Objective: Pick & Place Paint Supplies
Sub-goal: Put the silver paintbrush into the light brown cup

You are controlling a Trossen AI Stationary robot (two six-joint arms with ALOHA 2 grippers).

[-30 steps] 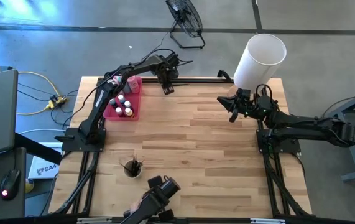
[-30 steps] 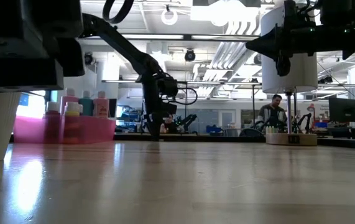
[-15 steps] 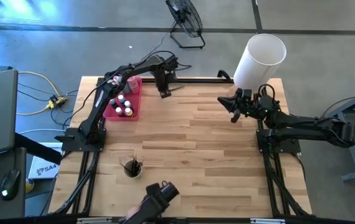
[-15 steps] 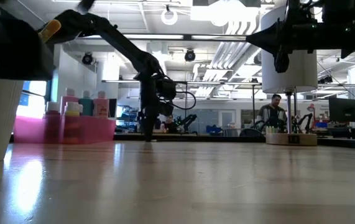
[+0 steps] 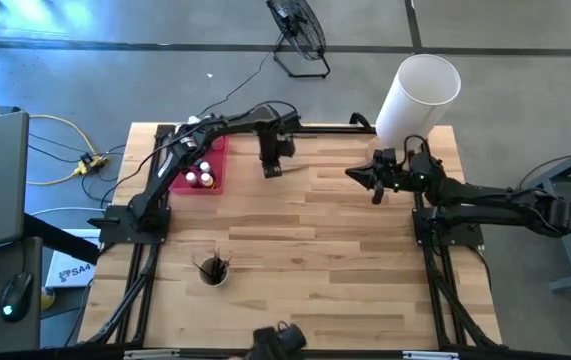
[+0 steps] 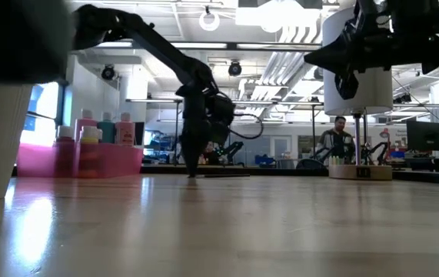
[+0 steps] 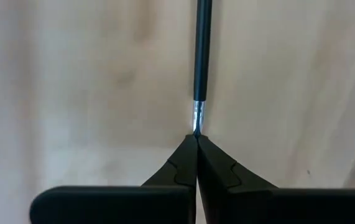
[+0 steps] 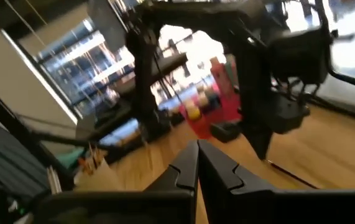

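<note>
left gripper [image 7: 197, 138] has just closed on a brush [image 7: 201, 56] lying on the table [image 5: 295, 250]

over the last second the left arm moves away from the pink tray [image 5: 211, 176] toward the table's middle and its jaws come together, pinching the brush by its metal ferrule; judged, the pick is made and a lift comes next. right gripper [image 8: 197, 149] hovers near the white cylinder [image 5: 417, 95], jaws pressed together, empty. counted: three bottles [image 6: 106, 127] (two pink, one teal) in the tray, a few small pots [image 5: 197, 178] beside them, exact number unclear; one cup of brushes [image 5: 212, 269] at the near edge.
</note>
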